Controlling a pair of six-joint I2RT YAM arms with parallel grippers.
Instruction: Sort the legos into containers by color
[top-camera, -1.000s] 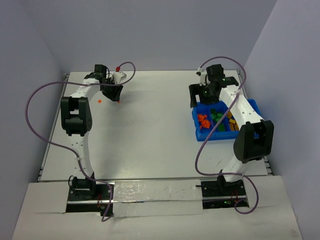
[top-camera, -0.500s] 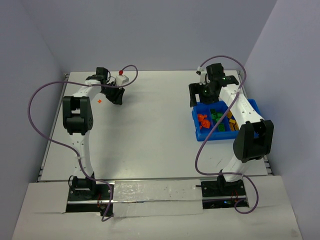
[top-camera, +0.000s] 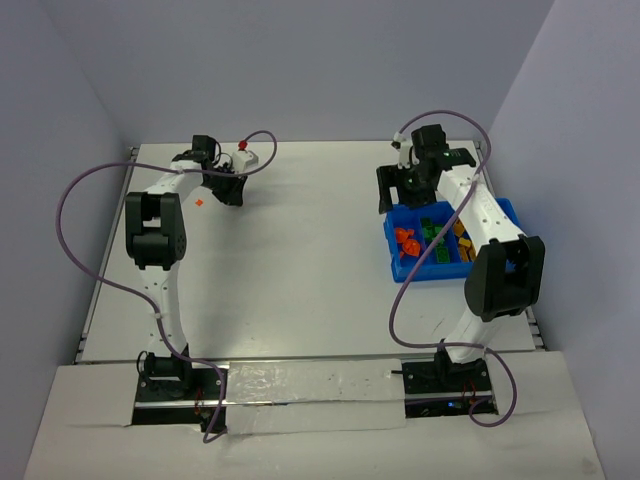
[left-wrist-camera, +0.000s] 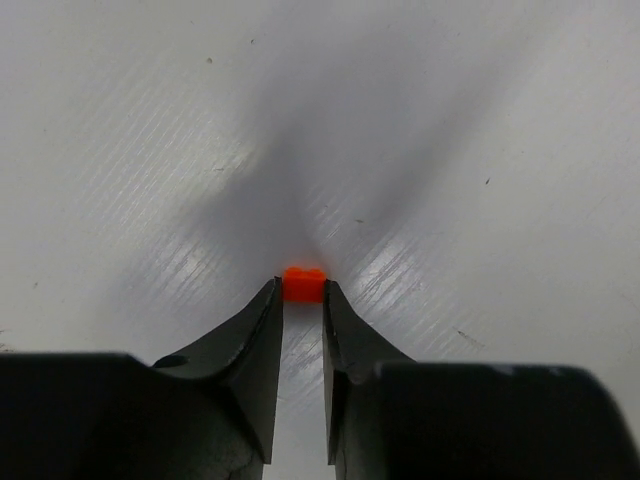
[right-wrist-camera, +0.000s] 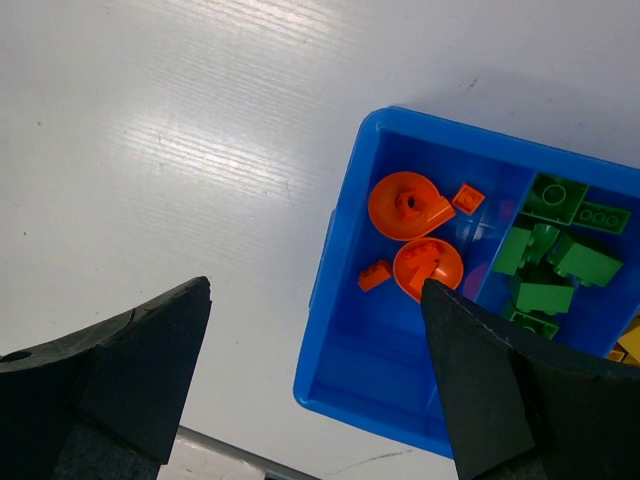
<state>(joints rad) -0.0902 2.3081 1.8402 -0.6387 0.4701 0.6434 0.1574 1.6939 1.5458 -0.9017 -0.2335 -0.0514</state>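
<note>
White surface (top-camera: 320, 220), far left: our left gripper (left-wrist-camera: 302, 290), nearly closed, brackets one orange lego (left-wrist-camera: 303, 284); whether it's pinched we cannot tell. Next, we'd carry it right to the blue bin (right-wrist-camera: 340, 380), beneath our wide-open, empty right gripper (right-wrist-camera: 315, 288).

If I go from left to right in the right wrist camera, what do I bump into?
black finger → white table → blue bin → orange legos → green legos
</note>
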